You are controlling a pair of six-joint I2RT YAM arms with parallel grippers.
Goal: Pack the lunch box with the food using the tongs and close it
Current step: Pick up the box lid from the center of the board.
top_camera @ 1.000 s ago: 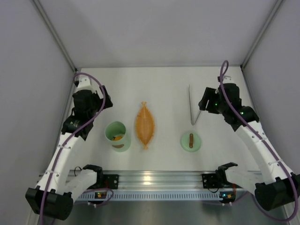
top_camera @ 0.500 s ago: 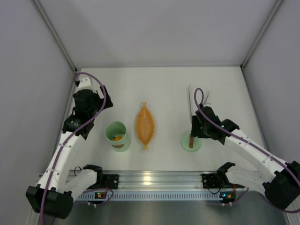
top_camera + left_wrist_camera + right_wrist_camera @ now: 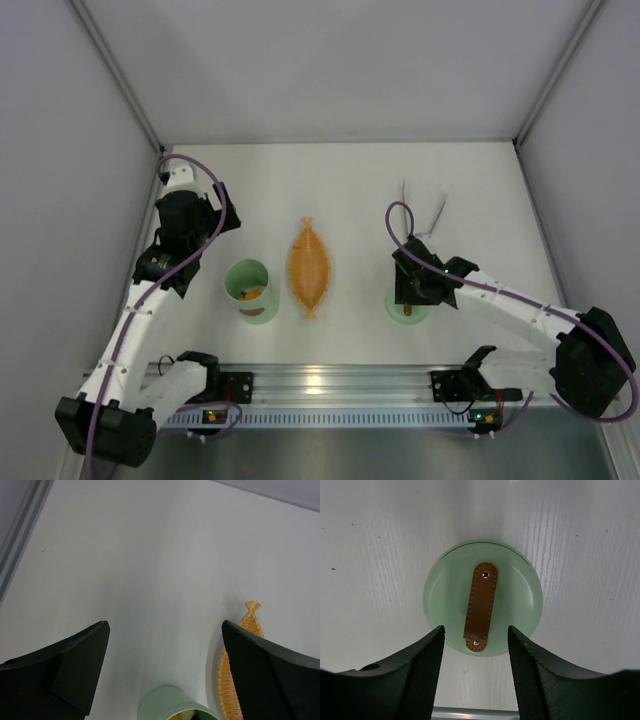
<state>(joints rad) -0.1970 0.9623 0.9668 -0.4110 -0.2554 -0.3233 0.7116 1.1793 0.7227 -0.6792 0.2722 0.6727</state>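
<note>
The lunch box (image 3: 250,288), a pale green cylinder, stands open at the left with the food (image 3: 250,293) inside it, orange and cream chunks. Its rim (image 3: 172,702) shows at the bottom of the left wrist view, below my open, empty left gripper (image 3: 165,627). The round green lid (image 3: 482,597) with its brown bar handle (image 3: 480,607) lies flat on the table. My right gripper (image 3: 476,630) hovers open over the lid's near edge, a finger on each side of the handle's end. The silver tongs (image 3: 438,212) lie at the back right, partly hidden by the right arm's cable.
An orange leaf-shaped dish (image 3: 309,266) lies between the lunch box and the lid (image 3: 397,308), and its tail (image 3: 251,607) shows in the left wrist view. The metal rail (image 3: 320,385) with the arm bases runs along the near edge. Grey walls enclose the table.
My right arm has swung from beside the tongs at the back right to over the lid, and its jaws have narrowed a little. The left arm has not moved.
</note>
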